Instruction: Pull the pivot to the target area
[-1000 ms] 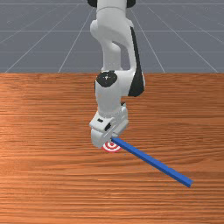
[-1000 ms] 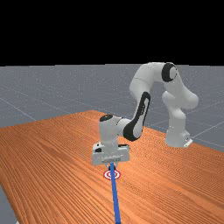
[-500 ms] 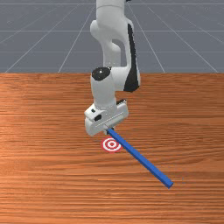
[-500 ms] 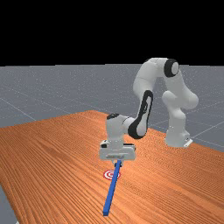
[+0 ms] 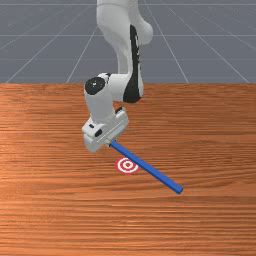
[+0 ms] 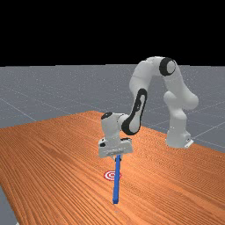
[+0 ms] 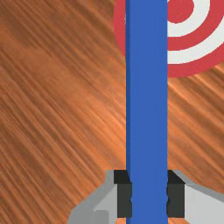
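Pincer (image 7: 149, 200): closed on the blue bar near one end, touching it from two sides; you have your hold.
Blue bar (image 5: 150, 170): the only loose piece, so take it as your pivot. It slants from the pincer toward the front view's right, free end well out from the hand.
Bullseye (image 5: 128, 165): red and white rings, marked on the tabletop (image 5: 55, 200); you can take it as the target area.
Blue bar against bullseye: you see the blue bar cross one side of the rings in the front view, with the centre just beside it. In the wrist view, too, it covers some of the rings and leaves the middle showing.
Blue bar's height: you can't tell whether it lies on the tabletop or hangs a little above, so don't count the overlap as contact.
Done: grasp made, and the blue bar brought to the bullseye, by your look of it.
Left: its length isn't centred on the rings; more of it runs on toward the free end. My judgement is a small correction sideways, perhaps some more pull, then settling it flat.
Progress: well along, not one to log as finished.
Watch: gripped near its end, the long free part may swing or twist as you pull.
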Action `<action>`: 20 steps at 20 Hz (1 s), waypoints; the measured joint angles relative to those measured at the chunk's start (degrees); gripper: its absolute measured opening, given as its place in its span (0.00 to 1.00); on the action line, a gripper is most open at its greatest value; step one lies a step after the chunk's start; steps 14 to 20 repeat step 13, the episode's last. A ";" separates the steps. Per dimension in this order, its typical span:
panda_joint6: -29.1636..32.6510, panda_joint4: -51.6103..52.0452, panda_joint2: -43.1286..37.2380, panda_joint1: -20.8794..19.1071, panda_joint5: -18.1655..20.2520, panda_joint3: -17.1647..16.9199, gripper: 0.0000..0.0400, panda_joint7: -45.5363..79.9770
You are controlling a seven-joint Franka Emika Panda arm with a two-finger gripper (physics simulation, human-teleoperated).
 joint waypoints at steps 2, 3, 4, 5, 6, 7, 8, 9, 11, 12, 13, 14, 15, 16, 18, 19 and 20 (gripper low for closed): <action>8.87 -6.16 -2.65 -0.25 5.43 0.53 0.25 4.58; 8.65 -6.02 -2.57 -0.51 5.39 0.44 0.25 4.23; 8.34 -5.73 -2.45 -1.00 5.15 0.34 0.25 3.30; 8.08 -5.42 -2.30 -1.53 5.14 0.14 0.25 2.76; 7.25 -4.88 -2.12 -2.32 3.36 0.25 0.24 -0.99; 9.61 -5.87 -2.43 -3.40 3.80 1.13 0.24 -3.74; 8.27 -5.39 -2.38 0.54 -0.94 -2.83 0.24 1.94; 8.44 -5.51 -2.47 1.14 -1.42 -3.23 0.24 2.79; 8.78 -5.87 -2.65 2.28 -1.95 -3.53 0.24 4.27; 9.17 -6.10 -2.60 4.73 -4.16 -5.46 0.24 7.37; 9.35 -6.22 -2.61 5.75 -4.94 -6.10 0.51 8.60; 9.35 -6.22 -2.61 5.75 -4.94 -6.10 0.51 8.60; 9.35 -6.22 -2.61 5.75 -4.94 -6.10 0.51 8.60; 9.35 -6.22 -2.61 5.75 -4.94 -6.10 0.51 8.60; 9.35 -6.22 -2.61 5.75 -4.94 -6.10 0.51 8.60; 9.35 -6.22 -2.61 5.75 -4.94 -6.10 0.51 8.60; 9.35 -6.22 -2.61 5.75 -4.94 -6.10 0.51 8.60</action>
